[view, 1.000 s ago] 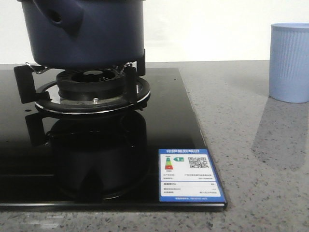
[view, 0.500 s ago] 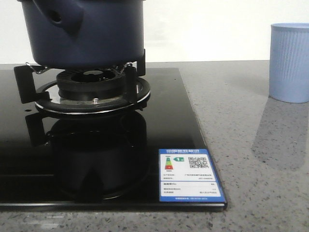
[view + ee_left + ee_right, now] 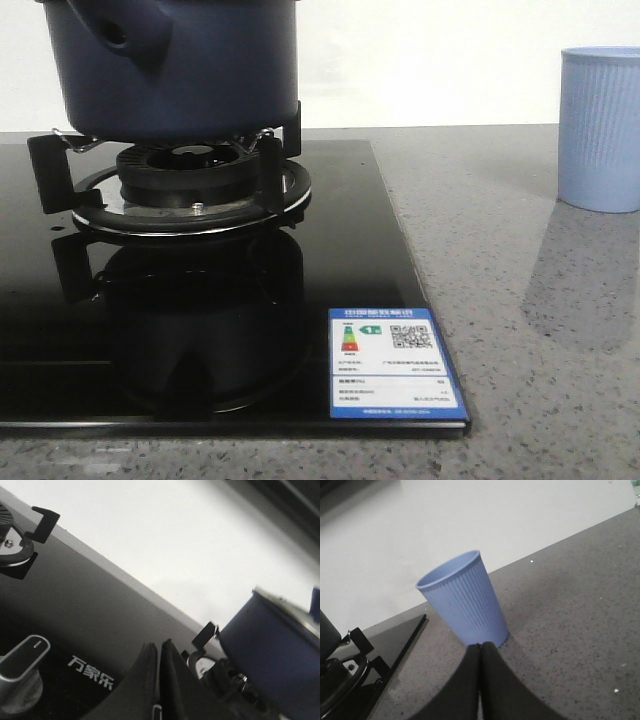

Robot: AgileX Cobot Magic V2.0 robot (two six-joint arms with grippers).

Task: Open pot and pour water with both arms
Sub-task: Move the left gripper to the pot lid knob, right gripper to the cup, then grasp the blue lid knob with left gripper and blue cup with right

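Note:
The dark navy-blue pot (image 3: 185,65) stands on the gas burner's black supports, its stubby hollow handle (image 3: 118,35) pointing toward the camera; its top is cut off in the front view. In the left wrist view the pot (image 3: 272,655) sits beside my left gripper (image 3: 160,647), which is shut with nothing in it, hovering over the black hob. My right gripper (image 3: 480,647) is shut and empty over the grey counter, its tips just in front of the pale blue ribbed cup (image 3: 462,597). Neither gripper shows in the front view.
The black glass hob (image 3: 200,330) carries the burner ring (image 3: 190,190) and a blue energy label (image 3: 393,365). A metal knob (image 3: 20,667) and a second burner (image 3: 12,535) lie on the hob. The pale blue cup (image 3: 600,125) stands on the grey speckled counter (image 3: 520,330).

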